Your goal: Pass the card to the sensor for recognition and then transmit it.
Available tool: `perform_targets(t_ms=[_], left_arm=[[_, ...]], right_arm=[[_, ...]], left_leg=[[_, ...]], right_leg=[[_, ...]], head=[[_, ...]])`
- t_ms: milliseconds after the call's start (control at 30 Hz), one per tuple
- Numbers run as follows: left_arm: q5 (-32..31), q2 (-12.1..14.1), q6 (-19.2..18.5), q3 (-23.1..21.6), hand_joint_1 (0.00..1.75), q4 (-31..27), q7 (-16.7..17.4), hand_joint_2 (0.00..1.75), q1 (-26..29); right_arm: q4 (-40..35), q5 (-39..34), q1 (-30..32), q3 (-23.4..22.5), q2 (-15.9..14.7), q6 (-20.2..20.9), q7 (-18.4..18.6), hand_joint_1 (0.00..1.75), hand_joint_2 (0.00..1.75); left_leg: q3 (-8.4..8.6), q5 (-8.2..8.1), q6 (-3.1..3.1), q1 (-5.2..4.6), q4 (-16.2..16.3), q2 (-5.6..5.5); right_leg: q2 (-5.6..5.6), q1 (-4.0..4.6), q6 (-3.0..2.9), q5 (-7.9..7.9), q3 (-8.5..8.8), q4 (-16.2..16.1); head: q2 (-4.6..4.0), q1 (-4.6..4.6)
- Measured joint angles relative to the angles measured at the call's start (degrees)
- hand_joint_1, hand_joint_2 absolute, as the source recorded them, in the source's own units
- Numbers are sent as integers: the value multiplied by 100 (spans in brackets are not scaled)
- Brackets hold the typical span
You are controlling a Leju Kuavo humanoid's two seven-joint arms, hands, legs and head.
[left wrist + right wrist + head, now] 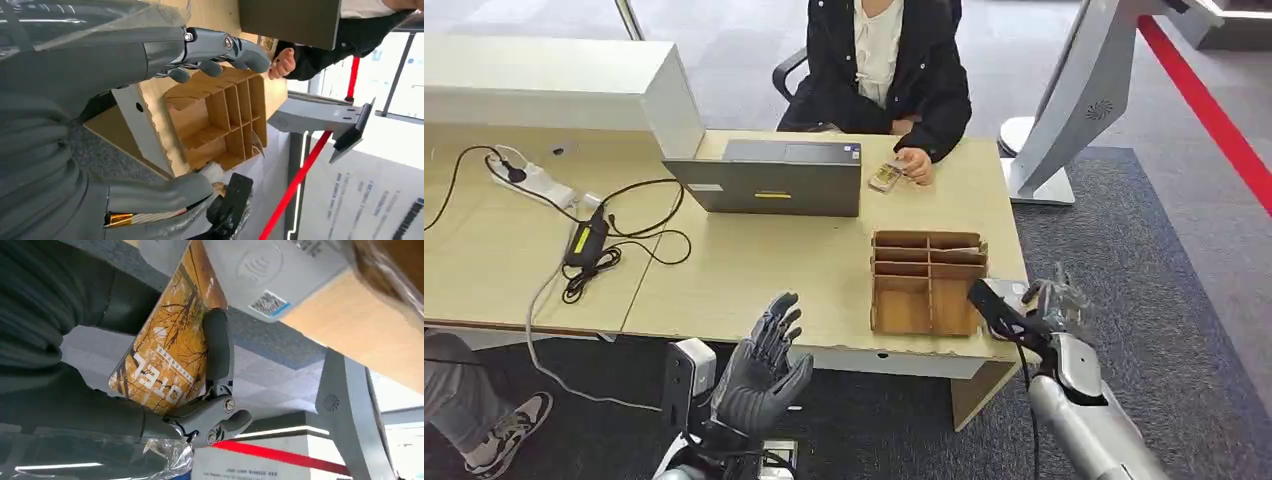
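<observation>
Orange card (pixel 172 347) pinched in right hand (pixel 150 405), long axis twd sensor (pixel 260 270); left hand (pixel 762 368) spread, empty.

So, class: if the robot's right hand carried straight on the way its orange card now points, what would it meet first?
Probably the flat grey card reader at the desk edge: the right hand holds the orange card just short of it, though depth is unclear.

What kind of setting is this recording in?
Probably a mock hotel reception desk: a pale wooden desk with a grey laptop, a seated person in a dark jacket, and an orange card marked "HOTEL" in the right hand.
</observation>
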Motion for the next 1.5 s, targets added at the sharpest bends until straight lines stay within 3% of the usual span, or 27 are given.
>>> perform_targets(t_ms=[367,733,1067,1500], left_arm=[[-15,-2,-172,-35,0,24,-81,175,-87],[33,-112,-444,-92,0,144,-205,175,-247],[31,-229,-595,-112,0,258,-317,175,-324],[-87,-363,-715,-109,0,308,-278,175,-245]], right_arm=[[-1306,423,-541,59,-66,10,-57,175,175],[-1632,513,-1510,525,70,684,-335,175,175],[-453,194,-2500,1090,634,820,-822,175,175],[1524,-219,-3291,1532,1222,608,-940,175,175]], left_leg=[[-14,4,-1,-2,0,12],[-27,14,5,-3,-1,0],[-33,16,4,-1,-1,-3],[-38,16,3,-3,1,-4]], right_leg=[[5,-1,-2,9,-21,3],[0,-1,-1,11,-24,3],[-1,0,-1,12,-31,5],[-2,-1,-1,12,-37,5]], head=[[0,0],[0,0],[0,4],[0,2]])
